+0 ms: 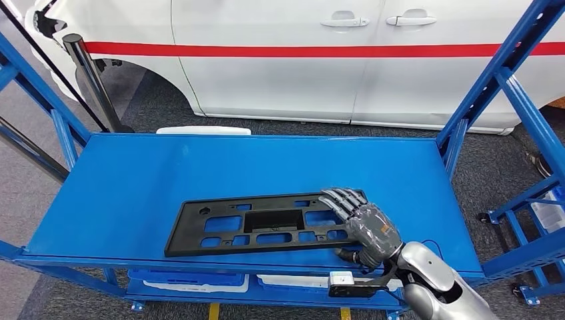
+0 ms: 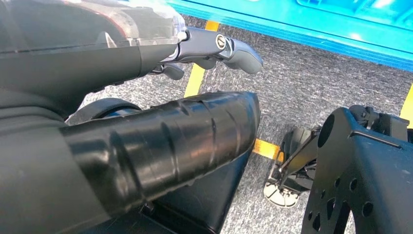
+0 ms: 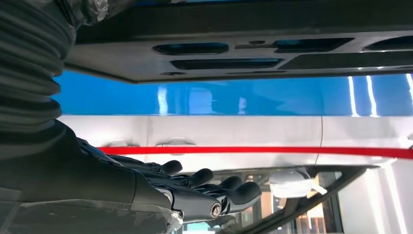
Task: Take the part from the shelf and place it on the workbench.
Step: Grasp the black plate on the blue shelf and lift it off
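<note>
right hand (image 1: 365,227): we see the fingers stretched flat over the near end of the part, nothing clamped yet, thumb down by the front edge
left hand (image 2: 160,141): hanging low over the carpet, looks like it's holding nothing
part (image 1: 266,223): lying flat on the blue shelf (image 1: 133,180), running away from the hand toward its far side
risk: we reckon a one-end grab lets the long piece droop, twist or slide off the smooth shelf
material: matte black moulded plastic, thin, full of rectangular cutouts, probably flexy
shelf: glossy painted metal, slick
beyond: white car (image 1: 300,60) with a red stripe
</note>
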{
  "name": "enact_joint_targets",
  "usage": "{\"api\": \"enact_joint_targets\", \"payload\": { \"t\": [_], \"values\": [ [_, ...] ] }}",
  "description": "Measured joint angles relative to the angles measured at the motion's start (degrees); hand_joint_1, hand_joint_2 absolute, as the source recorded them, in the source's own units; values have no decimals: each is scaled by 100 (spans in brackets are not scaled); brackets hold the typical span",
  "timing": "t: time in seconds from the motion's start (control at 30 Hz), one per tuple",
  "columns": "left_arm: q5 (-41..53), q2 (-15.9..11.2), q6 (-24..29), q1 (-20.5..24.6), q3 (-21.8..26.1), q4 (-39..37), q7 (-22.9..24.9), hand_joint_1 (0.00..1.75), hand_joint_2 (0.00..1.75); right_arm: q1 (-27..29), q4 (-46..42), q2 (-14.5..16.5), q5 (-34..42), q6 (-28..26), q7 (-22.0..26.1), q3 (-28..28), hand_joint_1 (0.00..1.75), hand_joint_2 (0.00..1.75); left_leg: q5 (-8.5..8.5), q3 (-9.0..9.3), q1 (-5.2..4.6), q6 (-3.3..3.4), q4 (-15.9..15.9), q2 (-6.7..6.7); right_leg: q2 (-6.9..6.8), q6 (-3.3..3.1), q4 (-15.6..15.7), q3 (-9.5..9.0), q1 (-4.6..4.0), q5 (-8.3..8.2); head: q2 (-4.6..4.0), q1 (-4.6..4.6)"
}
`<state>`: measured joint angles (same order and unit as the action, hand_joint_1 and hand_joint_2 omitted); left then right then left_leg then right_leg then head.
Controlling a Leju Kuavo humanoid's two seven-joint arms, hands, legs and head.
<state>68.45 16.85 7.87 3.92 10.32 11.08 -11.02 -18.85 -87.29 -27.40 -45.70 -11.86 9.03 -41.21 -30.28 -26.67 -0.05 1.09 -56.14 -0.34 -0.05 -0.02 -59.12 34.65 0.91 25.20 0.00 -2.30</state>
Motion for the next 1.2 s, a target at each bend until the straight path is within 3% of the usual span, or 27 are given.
{"api": "enact_joint_targets", "payload": {
  "t": [0.3,0.43,0.83,1.1,1.13,1.17,1.2],
  "values": [
    [50,-4,75,0,0,0,-126,0,0,-499,285,-27,-80,401,-262,-313,0,175,0,-2,0,0,0,-1,-3,2,0,0,-1,-1,0,0],
    [60,-5,77,2,0,0,-140,0,0,-763,630,58,-658,550,-612,-585,0,175,0,-2,1,0,0,0,-2,2,0,0,-1,-1,0,0],
    [78,-7,74,3,0,0,-138,0,0,-1198,1411,441,-1169,325,-872,-1020,0,175,0,13,0,0,0,1,1,3,0,-13,-1,-2,0,0],
    [91,-4,-8,6,0,0,-7,0,0,-1199,1688,635,-1686,-325,-1027,-1072,1,175,0,25,0,0,0,1,1,3,1,-24,-2,-2,0,0],
    [97,-4,-12,6,0,0,1,0,0,-1193,1709,649,-1730,-371,-1040,-1072,4,175,0,26,0,0,0,1,1,3,1,-25,-2,-2,0,0],
    [103,-4,-15,7,0,0,7,0,0,-1184,1727,661,-1778,-423,-1054,-1071,26,175,0,27,0,0,0,1,1,3,1,-27,-2,-2,0,0],
    [109,-4,-16,7,0,0,12,0,0,-1169,1742,673,-1824,-473,-1065,-1068,61,175,0,28,0,0,0,1,1,3,1,-27,-2,-2,0,0]
  ]
}}
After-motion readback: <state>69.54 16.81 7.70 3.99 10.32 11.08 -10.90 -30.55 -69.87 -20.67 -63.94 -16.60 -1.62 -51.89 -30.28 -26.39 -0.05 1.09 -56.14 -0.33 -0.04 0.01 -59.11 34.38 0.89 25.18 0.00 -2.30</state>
